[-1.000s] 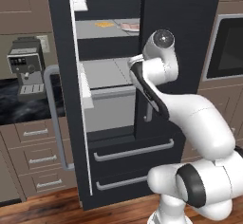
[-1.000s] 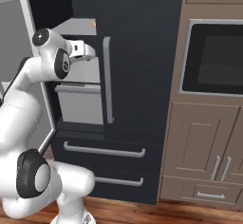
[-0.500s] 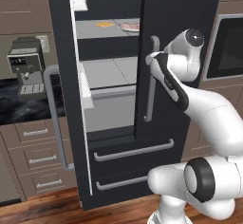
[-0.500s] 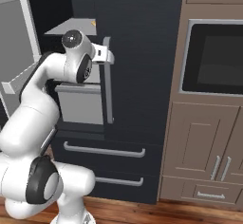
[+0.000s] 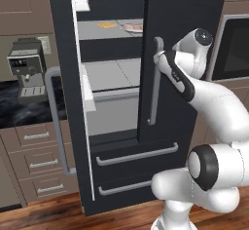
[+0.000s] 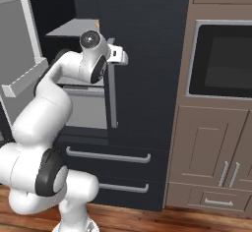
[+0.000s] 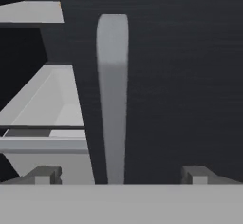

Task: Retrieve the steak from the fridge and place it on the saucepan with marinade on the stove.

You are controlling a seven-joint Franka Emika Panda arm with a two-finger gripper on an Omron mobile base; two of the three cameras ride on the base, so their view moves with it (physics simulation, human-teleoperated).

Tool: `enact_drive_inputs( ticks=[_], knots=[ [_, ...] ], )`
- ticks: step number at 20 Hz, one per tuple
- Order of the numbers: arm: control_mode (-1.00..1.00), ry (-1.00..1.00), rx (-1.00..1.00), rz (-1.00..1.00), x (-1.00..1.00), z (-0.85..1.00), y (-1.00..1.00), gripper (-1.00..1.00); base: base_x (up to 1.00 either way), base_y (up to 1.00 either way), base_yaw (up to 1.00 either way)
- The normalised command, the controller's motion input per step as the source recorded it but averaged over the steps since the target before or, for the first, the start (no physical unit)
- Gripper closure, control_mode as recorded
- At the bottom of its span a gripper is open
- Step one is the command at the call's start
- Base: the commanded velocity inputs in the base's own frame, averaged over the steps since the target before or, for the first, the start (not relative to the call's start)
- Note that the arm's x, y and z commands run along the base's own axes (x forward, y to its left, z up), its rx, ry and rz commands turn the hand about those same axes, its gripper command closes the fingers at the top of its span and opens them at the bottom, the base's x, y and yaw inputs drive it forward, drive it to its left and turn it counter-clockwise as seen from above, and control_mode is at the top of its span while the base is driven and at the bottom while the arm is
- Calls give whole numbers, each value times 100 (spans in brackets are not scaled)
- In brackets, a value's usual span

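The black fridge (image 5: 187, 14) stands with its left door (image 5: 63, 92) swung open and its right door shut. On the upper grey shelf lies the pinkish steak (image 5: 133, 27), partly hidden by the right door's edge. My gripper (image 5: 158, 54) hovers at the top of the right door's long grey handle (image 5: 153, 92), well below and to the right of the steak. In the hand view the gripper (image 7: 121, 175) is open, and the handle (image 7: 113, 99) runs up between the fingertips (image 7: 45, 174) without touching them. The saucepan, marinade and stove are out of view.
A flat orange-yellow item (image 5: 106, 25) lies left of the steak. A coffee machine (image 5: 26, 68) stands on the dark counter to the left. A built-in oven (image 6: 221, 61) and wood cabinets (image 6: 211, 147) flank the fridge (image 6: 147, 54) on the right. Two drawer fronts (image 5: 136, 156) sit below.
The arm has swung right, carrying the hand from in front of the open left compartment to the right door's handle. The jaws stayed open.
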Motion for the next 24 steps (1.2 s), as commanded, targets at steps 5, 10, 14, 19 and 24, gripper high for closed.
enact_drive_inputs(
  ticks=[5, 10, 14, 19, 24],
  knots=[
    [-100, 0, 0, 0, 36, 0, 0, -100, 0, 0, 0],
    [-100, 0, 0, 0, 26, -1, 0, -100, 0, 0, 0],
    [-100, 0, 0, 0, 23, -8, 1, -100, 0, 0, 0],
    [-100, 0, 0, 0, 14, -6, 0, -100, 0, 0, 0],
    [-100, 0, 0, 0, 14, -7, 8, -100, 0, 0, 0]
  ],
)
